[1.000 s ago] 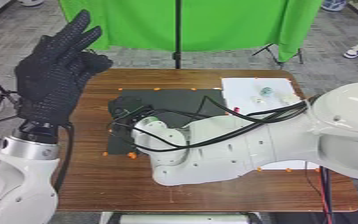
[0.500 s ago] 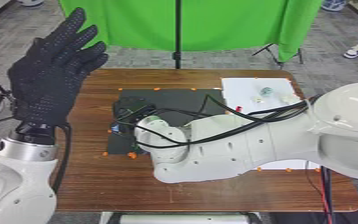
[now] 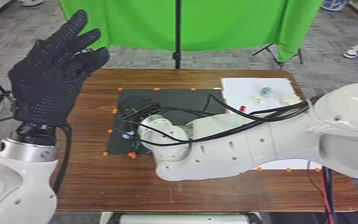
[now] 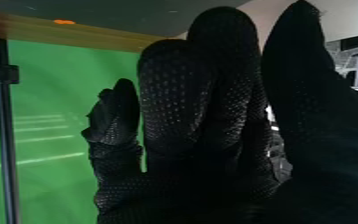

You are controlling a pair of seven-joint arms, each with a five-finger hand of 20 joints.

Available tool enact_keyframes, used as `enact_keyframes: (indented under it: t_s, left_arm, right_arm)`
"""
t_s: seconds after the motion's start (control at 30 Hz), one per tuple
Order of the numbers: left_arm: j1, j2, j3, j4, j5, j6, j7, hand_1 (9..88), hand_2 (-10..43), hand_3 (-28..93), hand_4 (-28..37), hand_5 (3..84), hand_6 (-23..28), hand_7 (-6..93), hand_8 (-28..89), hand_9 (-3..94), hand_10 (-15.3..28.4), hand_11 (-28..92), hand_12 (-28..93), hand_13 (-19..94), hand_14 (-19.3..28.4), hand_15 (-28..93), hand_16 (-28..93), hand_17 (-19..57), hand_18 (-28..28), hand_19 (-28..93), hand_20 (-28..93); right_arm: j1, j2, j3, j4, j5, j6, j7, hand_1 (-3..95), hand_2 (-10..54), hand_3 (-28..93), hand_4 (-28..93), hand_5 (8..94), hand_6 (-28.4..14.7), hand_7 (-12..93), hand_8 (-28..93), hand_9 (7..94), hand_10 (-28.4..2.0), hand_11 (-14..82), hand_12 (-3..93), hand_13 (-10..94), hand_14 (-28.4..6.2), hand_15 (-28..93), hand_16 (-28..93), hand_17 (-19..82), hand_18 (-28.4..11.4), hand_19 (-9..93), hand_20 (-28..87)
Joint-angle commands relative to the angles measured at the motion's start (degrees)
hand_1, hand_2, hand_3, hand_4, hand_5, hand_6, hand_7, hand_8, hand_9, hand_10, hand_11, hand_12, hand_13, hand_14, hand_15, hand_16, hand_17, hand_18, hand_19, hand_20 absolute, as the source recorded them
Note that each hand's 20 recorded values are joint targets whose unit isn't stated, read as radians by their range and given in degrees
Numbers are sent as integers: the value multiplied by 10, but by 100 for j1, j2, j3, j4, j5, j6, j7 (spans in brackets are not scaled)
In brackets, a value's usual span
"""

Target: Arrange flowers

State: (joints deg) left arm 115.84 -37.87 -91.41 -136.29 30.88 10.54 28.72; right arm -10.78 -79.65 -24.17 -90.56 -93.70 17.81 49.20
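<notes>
In the head view my left hand (image 3: 47, 80) is raised at the left, off the table, its fingers mostly straight. My right hand (image 3: 136, 106) is over the left part of the black mat (image 3: 180, 95), partly covered by its own arm and cables. Just nearer than it, a small bluish flower (image 3: 127, 135) lies on the mat. Bent fingers fill out my right hand (image 4: 180, 105) in the right wrist view, with nothing held. On the white sheet (image 3: 239, 86) are a blue-green flower (image 3: 265, 92), a pale one (image 3: 258, 100) and a small red piece (image 3: 242, 108).
The right forearm (image 3: 224, 145) crosses low over the mat and the white sheet, with loose black cables on top. Orange markers (image 3: 132, 155) line the mat on the brown table (image 3: 95, 180). Behind the table stand a green cloth (image 3: 131, 25) and a black pole (image 3: 177, 40).
My right hand has shifted slightly to the right, and the bluish flower shows more beside it. The left hand's fingers straightened from a more bent pose, then relaxed a little.
</notes>
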Motion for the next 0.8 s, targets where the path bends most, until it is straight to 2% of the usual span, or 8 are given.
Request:
enact_keyframes:
  t_s: [0.03, 0.1, 0.2, 0.27, 0.33, 0.43, 0.6, 0.8]
  left_arm:
    - [456, -425, -379, -93, 123, -40, -540, 212, 63, 744, -282, 371, 125, 11, -67, 222, 256, 375, -45, 169, 224, 798, -282, -37, 146, 781, -282]
    - [728, -559, -605, -172, 134, -22, -692, 215, 61, 746, -283, 377, 131, 24, -80, 219, 252, 504, -127, 250, 152, 852, -282, -8, 130, 771, -282]
    - [1126, -627, -849, -278, 121, 103, -651, 216, 61, 746, -283, 379, 132, 42, -96, 231, 236, 593, -195, 323, 63, 865, -282, 9, 118, 742, -276]
    - [1352, -770, -983, -324, 105, 171, -652, 218, 62, 746, -283, 380, 132, 74, -117, 256, 212, 646, -241, 358, 2, 850, -283, 15, 112, 654, -174]
    - [1556, -887, -1157, -347, 131, 154, -697, 217, 62, 753, -283, 373, 115, 154, -160, 270, 192, 626, -222, 346, 24, 764, -283, -27, 155, 503, 24]
    - [1957, -1013, -1376, -433, 112, 248, -659, 213, 64, 761, -283, 359, 97, 209, -182, 280, 172, 459, -80, 286, 133, 539, -175, -81, 192, 413, 124]
    - [2216, -1177, -1478, -469, 111, 265, -721, 204, 70, 767, -283, 341, 75, 203, -158, 273, 169, 272, 35, 215, 191, 296, -45, -126, 207, 374, 120]
    - [2445, -1284, -1609, -511, 108, 227, -808, 200, 74, 763, -283, 340, 77, 168, -130, 260, 161, 215, 71, 184, 213, 255, -12, -141, 212, 376, 107]
  right_arm:
    - [-203, 289, 494, -124, -132, -162, -139, 496, -95, 591, -283, 682, 70, 247, -125, 889, -62, 381, 193, 790, -32, 669, 200, 376, -182, 932, 321]
    - [-342, 422, 716, -221, -188, -222, -233, 489, -95, 598, -283, 681, 68, 244, -123, 884, -63, 380, 193, 786, -33, 667, 198, 373, -184, 932, 317]
    - [-442, 704, 1020, -412, -272, -421, -306, 471, -95, 623, -283, 665, 62, 235, -121, 858, -74, 362, 185, 764, -41, 656, 190, 358, -188, 926, 296]
    - [-657, 1000, 1332, -576, -346, -553, -348, 435, -95, 681, -283, 625, 50, 210, -152, 824, -80, 349, 176, 745, -49, 647, 175, 342, -189, 918, 276]
    - [-874, 1302, 1658, -719, -436, -733, -323, 425, -95, 698, -283, 608, 43, 209, -167, 808, -88, 342, 170, 733, -54, 642, 168, 335, -190, 914, 266]
    - [-1356, 1751, 2252, -956, -577, -854, -252, 399, -95, 715, -283, 597, 33, 195, -165, 778, -102, 302, 154, 709, -70, 620, 150, 316, -198, 895, 247]
    - [-2216, 2576, 3281, -1443, -690, -780, -62, 377, -95, 742, -283, 576, 23, 172, -147, 728, -112, 253, 144, 678, -92, 593, 130, 298, -202, 870, 221]
    - [-3323, 3436, 4462, -1879, -816, -498, 194, 368, -95, 743, -283, 546, 9, 153, -136, 673, -138, 218, 138, 652, -105, 592, 121, 284, -207, 863, 205]
